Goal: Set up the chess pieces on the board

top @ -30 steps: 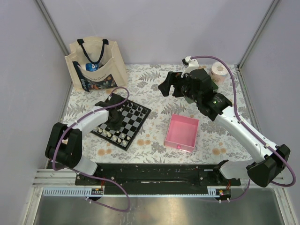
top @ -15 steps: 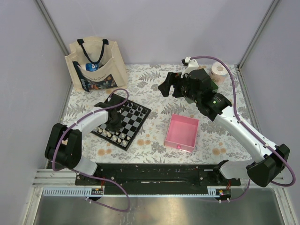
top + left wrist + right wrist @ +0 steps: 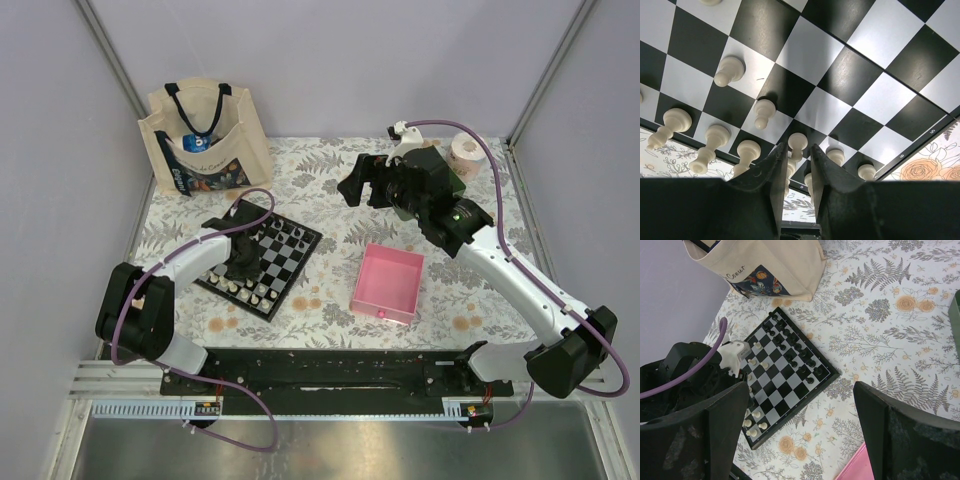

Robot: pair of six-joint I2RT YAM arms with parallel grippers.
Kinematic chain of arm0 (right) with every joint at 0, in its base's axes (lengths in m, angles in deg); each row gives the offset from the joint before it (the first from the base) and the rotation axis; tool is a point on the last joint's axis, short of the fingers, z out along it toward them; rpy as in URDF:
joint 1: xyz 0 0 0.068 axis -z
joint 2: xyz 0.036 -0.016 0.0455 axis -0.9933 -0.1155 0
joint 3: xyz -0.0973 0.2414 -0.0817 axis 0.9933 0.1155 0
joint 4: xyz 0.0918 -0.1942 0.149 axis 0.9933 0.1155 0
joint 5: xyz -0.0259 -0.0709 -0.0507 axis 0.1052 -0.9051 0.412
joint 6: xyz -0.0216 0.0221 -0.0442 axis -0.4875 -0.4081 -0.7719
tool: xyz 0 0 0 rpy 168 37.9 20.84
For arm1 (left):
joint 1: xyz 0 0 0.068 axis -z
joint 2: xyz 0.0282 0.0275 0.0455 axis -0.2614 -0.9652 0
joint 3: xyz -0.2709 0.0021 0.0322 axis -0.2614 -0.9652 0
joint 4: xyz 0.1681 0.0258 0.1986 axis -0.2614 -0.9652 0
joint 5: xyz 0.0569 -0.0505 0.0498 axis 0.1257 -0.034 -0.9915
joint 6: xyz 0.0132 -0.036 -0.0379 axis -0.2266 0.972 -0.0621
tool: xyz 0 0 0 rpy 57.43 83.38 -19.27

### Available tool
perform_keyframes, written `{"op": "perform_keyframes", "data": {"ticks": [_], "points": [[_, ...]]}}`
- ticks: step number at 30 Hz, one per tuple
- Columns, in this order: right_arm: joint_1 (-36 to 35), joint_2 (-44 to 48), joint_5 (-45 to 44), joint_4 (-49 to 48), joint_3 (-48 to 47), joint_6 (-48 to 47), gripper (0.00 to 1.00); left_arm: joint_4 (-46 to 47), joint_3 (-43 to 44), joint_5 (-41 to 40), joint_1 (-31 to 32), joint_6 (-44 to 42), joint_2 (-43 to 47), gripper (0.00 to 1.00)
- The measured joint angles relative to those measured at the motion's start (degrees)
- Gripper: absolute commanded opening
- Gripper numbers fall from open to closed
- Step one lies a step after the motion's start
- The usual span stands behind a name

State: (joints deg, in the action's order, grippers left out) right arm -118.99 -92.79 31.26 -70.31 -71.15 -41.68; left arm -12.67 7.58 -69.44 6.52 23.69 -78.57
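Note:
The board (image 3: 287, 262) lies left of centre on the flowered cloth. Black chess pieces (image 3: 796, 347) line its far side and cream-white chess pieces (image 3: 754, 421) its near side. My left gripper (image 3: 240, 268) hangs low over the white rows. In the left wrist view its jaws (image 3: 794, 150) stand a narrow gap apart, and a white pawn (image 3: 797, 141) stands on the board (image 3: 850, 75) between the fingertips. One more pawn stands one row forward, and another two rows forward. My right gripper (image 3: 362, 185) hovers high at the back, wide open and empty (image 3: 801, 387).
A pink square tray (image 3: 388, 282) sits right of the board. A cream tote bag (image 3: 205, 140) stands at the back left and a paper roll (image 3: 463, 152) at the back right. A green edge (image 3: 956, 310) shows at the right of the right wrist view.
The left gripper's jaws have parted slightly over the white pawn, after a small shift along the white rows. The right arm has not moved.

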Motion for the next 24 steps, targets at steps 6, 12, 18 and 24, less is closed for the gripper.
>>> {"op": "perform_keyframes", "data": {"ticks": [6, 12, 18, 24], "points": [[0.0, 0.0, 0.0, 0.0, 0.1, 0.0, 0.95, 0.0, 0.0, 0.0, 0.0, 0.0, 0.5, 0.39], [0.0, -0.1, 0.0, 0.0, 0.1, 0.0, 0.95, -0.4, 0.5, -0.4, 0.0, 0.0, 4.5, 0.45], [0.1, -0.2, 0.0, 0.0, 0.1, 0.1, 0.96, -0.2, 1.1, -1.9, -1.5, 0.6, 6.9, 0.47], [0.1, -0.2, 0.0, 0.0, 0.1, 0.1, 0.96, -0.2, 1.1, -2.0, -5.5, 0.8, 6.5, 0.44]]}}
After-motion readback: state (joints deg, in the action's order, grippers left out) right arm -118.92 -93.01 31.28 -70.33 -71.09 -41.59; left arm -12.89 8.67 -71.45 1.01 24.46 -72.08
